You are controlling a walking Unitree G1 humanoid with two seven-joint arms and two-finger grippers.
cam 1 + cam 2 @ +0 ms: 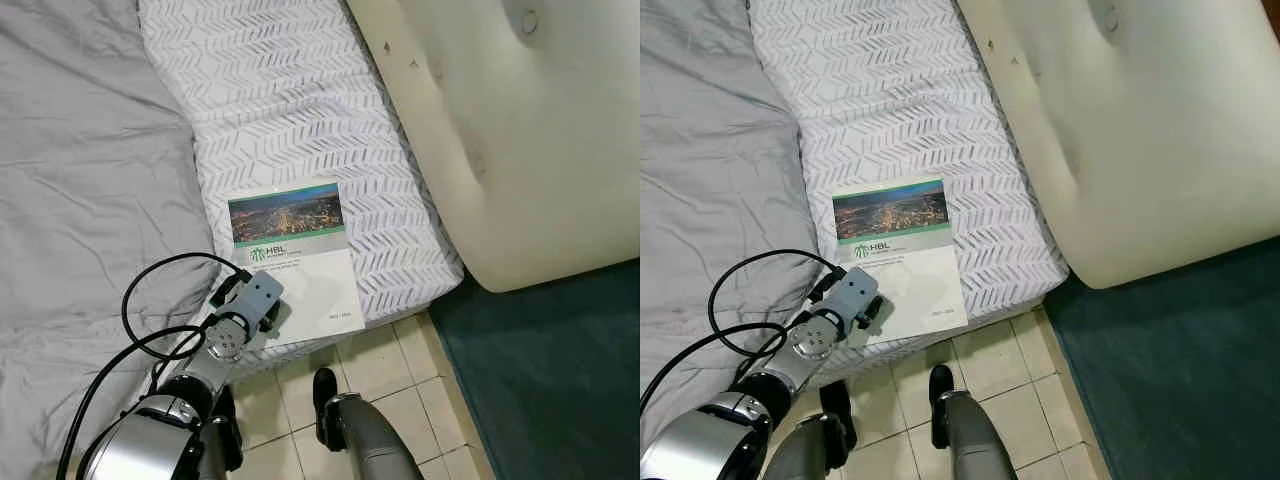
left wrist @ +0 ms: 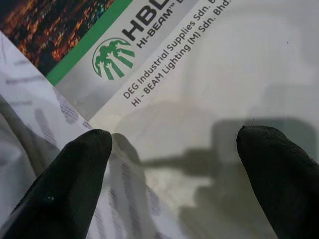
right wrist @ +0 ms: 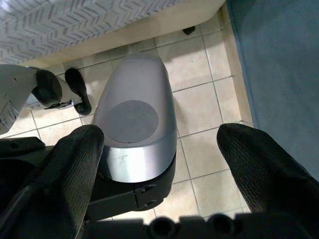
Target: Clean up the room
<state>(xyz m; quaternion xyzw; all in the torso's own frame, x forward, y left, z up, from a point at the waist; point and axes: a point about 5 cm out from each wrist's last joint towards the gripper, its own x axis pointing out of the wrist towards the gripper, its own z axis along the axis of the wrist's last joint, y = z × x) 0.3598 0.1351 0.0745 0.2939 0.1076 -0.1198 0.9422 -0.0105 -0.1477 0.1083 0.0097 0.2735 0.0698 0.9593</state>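
A white booklet point(image 1: 300, 255) with a night city photo and a green HBL logo lies flat near the front edge of the bed, on the patterned cover. My left gripper point(image 2: 172, 149) is open just above its lower left part, one finger point(image 2: 75, 164) over the booklet's edge by the cover, the other finger point(image 2: 279, 169) over the white page. From the head, the left wrist point(image 1: 245, 310) hangs over that corner. My right gripper point(image 3: 159, 149) is open and hangs low, pointing at my own leg and the tiled floor.
A grey sheet point(image 1: 80, 200) covers the bed's left part, beside the white chevron cover point(image 1: 290, 100). A cream tufted cushion point(image 1: 520, 130) leans at the right. Below are beige floor tiles point(image 1: 385, 365), a dark teal rug point(image 1: 550, 380) and my feet point(image 1: 325, 395).
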